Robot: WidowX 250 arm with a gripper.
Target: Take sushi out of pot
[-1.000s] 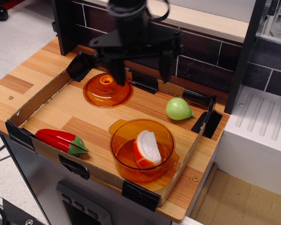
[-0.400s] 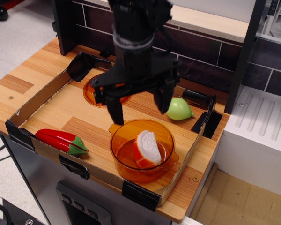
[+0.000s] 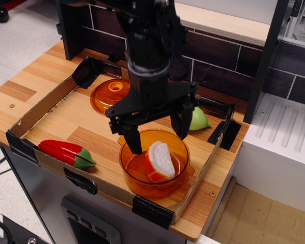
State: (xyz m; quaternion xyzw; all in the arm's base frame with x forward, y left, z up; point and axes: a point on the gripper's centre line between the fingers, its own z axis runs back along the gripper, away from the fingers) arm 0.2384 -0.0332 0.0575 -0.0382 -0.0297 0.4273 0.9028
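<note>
The sushi (image 3: 159, 161) stands on edge inside the pot (image 3: 142, 175), leaning toward the right wall, white face toward us. We judge the grasp has not begun: our gripper (image 3: 156, 133) hangs just above the pot with its jaws spread wide and empty, the left finger dipping past the rim, the right one over the far rim.

The risks lie mostly in that rim. If we descend as we stand, the right finger may land on the pot's edge and tip or shove the light plastic vessel toward the tray wall (image 3: 193, 190). The sushi is a wedge with a curved rind; jaws closing off-centre could squeeze it out sideways, or pin it against the pot so the pot lifts along with it.

The pear (image 3: 197, 118) sits near the right finger, partly hidden behind it. The lid (image 3: 108, 94) and chili (image 3: 66, 152) lie well apart and seem safe.
</note>
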